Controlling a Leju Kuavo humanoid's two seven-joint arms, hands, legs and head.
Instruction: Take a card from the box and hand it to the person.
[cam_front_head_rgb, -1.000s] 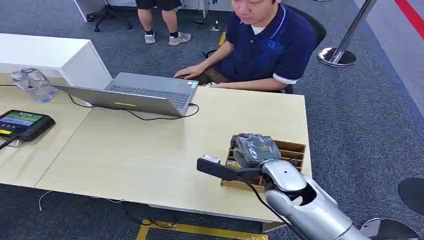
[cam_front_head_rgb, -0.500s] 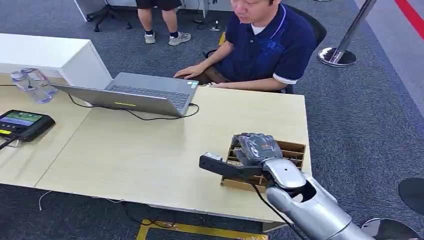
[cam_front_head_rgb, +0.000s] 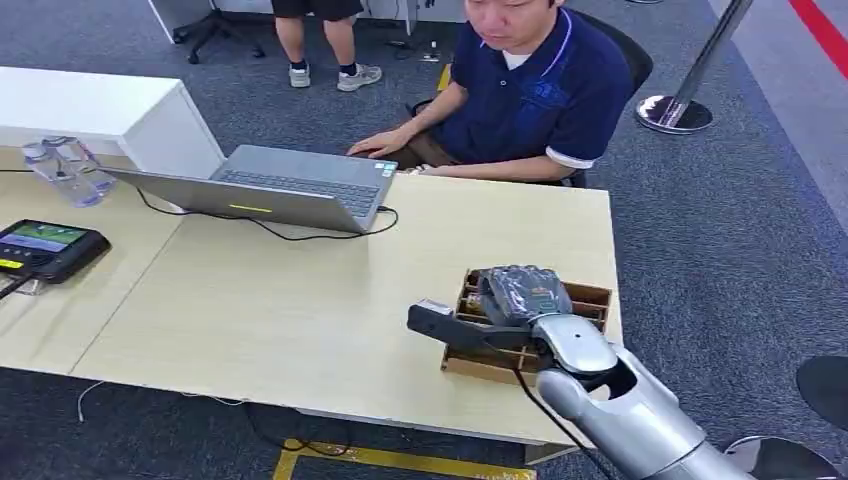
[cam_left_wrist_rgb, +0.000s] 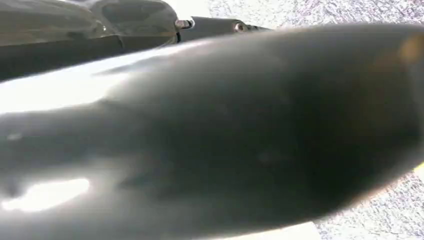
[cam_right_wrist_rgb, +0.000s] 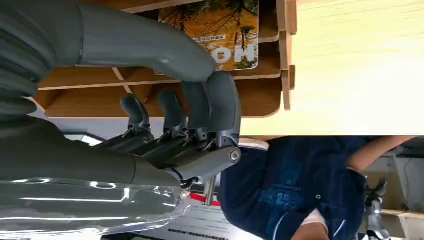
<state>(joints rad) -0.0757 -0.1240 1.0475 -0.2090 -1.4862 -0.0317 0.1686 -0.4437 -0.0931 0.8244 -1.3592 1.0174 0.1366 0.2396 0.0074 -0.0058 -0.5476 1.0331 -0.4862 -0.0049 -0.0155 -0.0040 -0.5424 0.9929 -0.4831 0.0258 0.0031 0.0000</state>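
- Far left of the head view: water bottles (cam_front_head_rgb: 62, 168) near the table's back edge, a dark tablet-like device (cam_front_head_rgb: 45, 247) below them at the left frame edge.
- Upper left: white cabinet (cam_front_head_rgb: 120, 110) butted against the back of the table (cam_front_head_rgb: 250, 310).
- Centre left: open grey laptop (cam_front_head_rgb: 275, 187) close to the far table edge, black cable (cam_front_head_rgb: 300, 233) looping just in front of it.
- Broad bare tabletop across the middle of the frame, from the laptop down to the near edge and right toward the box.
- Top centre: seated person in a dark blue shirt (cam_front_head_rgb: 530, 90) at the far edge, one hand (cam_front_head_rgb: 380, 143) by the laptop.
- Lower right: compartmented cardboard box (cam_front_head_rgb: 590, 297) sitting close to the table's right edge and near its front edge.
- Right hand (cam_front_head_rgb: 522, 295) over the box, fingers (cam_right_wrist_rgb: 200, 107) curled down toward the compartments; nothing seen between thumb and fingers in the right wrist view, but cannot tell for sure.
- Card (cam_right_wrist_rgb: 227, 32) with an orange-yellow picture lying in a box compartment, next to the one under the fingertips.
- Left hand: cannot tell; blurred dark shapes in the left wrist view.
- Upper right: stanchion base (cam_front_head_rgb: 673, 113) on grey carpet, well apart from the table.
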